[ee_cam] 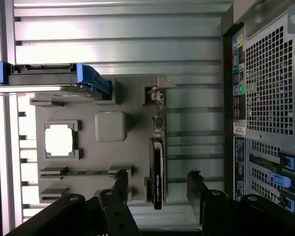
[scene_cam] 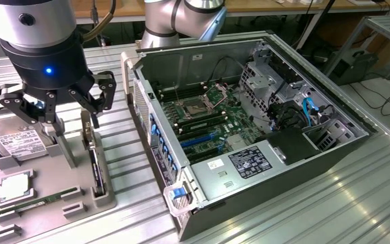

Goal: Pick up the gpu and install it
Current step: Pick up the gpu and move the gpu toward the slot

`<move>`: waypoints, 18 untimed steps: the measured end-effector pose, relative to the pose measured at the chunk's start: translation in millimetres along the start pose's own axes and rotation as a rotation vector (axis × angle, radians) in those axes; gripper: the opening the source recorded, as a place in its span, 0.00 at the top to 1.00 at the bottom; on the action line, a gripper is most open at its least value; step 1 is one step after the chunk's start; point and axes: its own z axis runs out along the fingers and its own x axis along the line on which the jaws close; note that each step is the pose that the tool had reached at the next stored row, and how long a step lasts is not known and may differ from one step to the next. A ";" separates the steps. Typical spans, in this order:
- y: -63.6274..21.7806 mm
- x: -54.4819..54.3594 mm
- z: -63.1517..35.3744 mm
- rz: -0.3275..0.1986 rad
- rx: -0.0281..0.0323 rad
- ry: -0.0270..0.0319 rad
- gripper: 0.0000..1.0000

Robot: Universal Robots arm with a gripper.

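scene: a ribbed metal bench (scene_cam: 317,203) carries a grey holder tray (scene_cam: 53,178) and, beside it, an open computer case (scene_cam: 202,56) lying on its side.
gripper: the gripper (scene_cam: 59,114) hangs above the tray on the grey robot arm (scene_cam: 36,30), with a blue light lit on its black body.
jaws: released and spread wide, grasping nothing.
gripper, wrist view: the gripper (ee_cam: 157,179) has one black finger on each side of the card's dark end, and both are apart from it.
gpu: the gpu (scene_cam: 97,170) stands on its long edge in a slot along the tray's edge nearest the case. it is not yet lifted or installed.
gpu, wrist view: the gpu (ee_cam: 157,172) is a thin dark strip, with its silver bracket at the end towards the hard drive.
hard drive: the hard drive (scene_cam: 15,140) has a white label and sits at the tray end that the bracket points to.
processor: the square silver processor (scene_cam: 15,185) lies in a pocket near the tray's edge away from the case.
memory stick: the slim green memory stick (scene_cam: 36,201) lies in a slot towards the tray end opposite the hard drive.
case interior: the green motherboard (scene_cam: 208,122) is exposed, with a bare socket and blue cables near the drive bays.
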 end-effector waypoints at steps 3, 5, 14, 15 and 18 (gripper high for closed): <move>-0.1 0.0 1.6 0.000 0.0000 0.0000 0.40; -0.2 0.0 2.6 0.000 0.0000 0.0000 0.40; -0.7 0.0 6.2 0.000 0.0001 0.0001 0.40; -0.8 0.0 6.7 0.000 0.0000 0.0000 0.40; -1.3 0.0 8.1 -0.001 0.0001 -0.0001 0.40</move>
